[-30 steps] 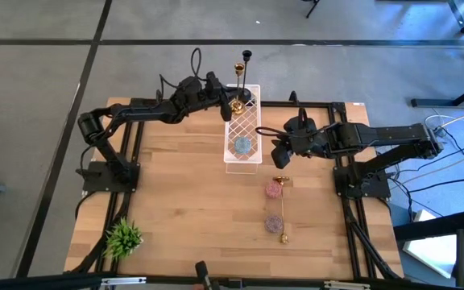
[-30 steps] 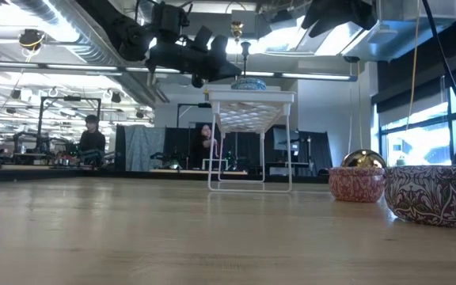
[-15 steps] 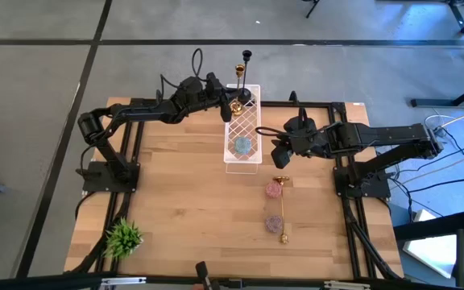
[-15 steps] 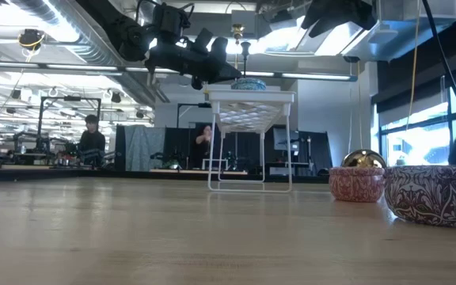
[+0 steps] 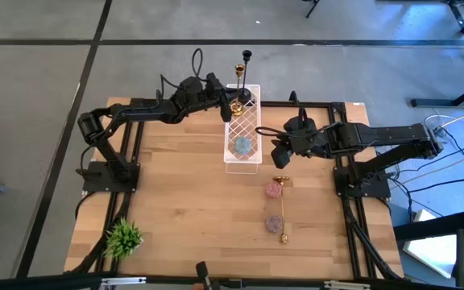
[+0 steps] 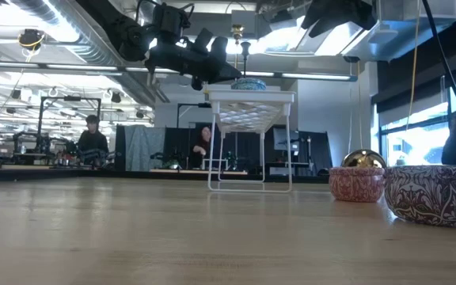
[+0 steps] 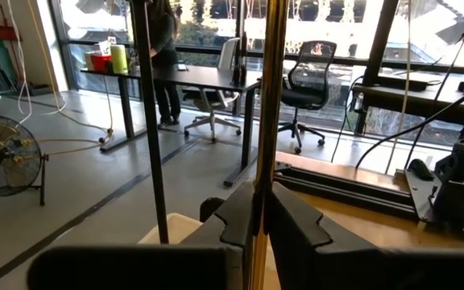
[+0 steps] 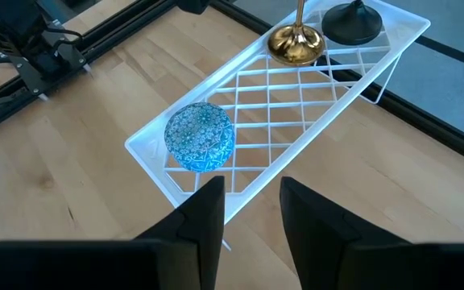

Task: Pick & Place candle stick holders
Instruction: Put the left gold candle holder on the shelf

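Observation:
A gold candle stick holder [image 5: 238, 87] stands upright at the far end of a white wire rack [image 5: 252, 129], beside a black holder [image 5: 247, 74]. My left gripper [image 5: 231, 102] is shut on the gold holder's stem. In the left wrist view the gold stem [image 7: 269, 105] rises between the fingers and the black stem [image 7: 152, 121] stands beside it. A second gold holder [image 5: 282, 211] lies on its side on the table. My right gripper [image 5: 279, 155] is open and empty just right of the rack; it also shows in the right wrist view [image 8: 250, 205]. My left gripper pinches the gold holder's thin stem [image 7: 258, 211] between its two fingers, low down near the base. The fingers come level from the table's left and lie across the stem. The holder stands upright, its round base [image 8: 296, 43] on the rack's grid.
A blue patterned bowl [image 5: 241, 146] sits on the rack's near half. Two pink patterned bowls [image 5: 274, 189] [image 5: 274, 221] stand on the table beside the lying gold holder. A green plant tuft [image 5: 123, 237] is at the near left corner. People show in the room behind.

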Motion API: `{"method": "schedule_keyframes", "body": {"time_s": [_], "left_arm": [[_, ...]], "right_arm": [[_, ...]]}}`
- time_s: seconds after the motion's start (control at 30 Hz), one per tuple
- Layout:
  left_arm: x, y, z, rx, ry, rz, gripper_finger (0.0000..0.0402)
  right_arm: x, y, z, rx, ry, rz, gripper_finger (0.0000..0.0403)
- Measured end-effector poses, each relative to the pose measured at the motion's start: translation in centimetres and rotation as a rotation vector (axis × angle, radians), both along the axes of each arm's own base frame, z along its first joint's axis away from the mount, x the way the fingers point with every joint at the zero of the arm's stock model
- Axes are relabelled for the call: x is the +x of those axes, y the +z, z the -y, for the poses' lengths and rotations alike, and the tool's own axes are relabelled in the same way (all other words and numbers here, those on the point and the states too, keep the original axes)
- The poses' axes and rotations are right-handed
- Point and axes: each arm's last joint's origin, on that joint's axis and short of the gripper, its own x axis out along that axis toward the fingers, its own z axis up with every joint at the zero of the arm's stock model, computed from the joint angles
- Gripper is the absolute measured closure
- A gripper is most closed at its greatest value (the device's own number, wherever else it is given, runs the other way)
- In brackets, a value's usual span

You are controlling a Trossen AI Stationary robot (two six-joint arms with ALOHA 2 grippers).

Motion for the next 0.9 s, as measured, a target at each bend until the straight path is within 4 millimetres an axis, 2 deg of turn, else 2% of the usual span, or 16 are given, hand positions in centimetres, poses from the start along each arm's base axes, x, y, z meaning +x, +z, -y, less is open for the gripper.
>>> {"method": "schedule_keyframes", "body": {"time_s": [0.9], "left_arm": [[-0.01,-0.19,0.00,-0.002,0.001,-0.021,0.0372]], "right_arm": [[0.05,0.05,-0.01,0.001,0.000,0.008,0.0279]]}}
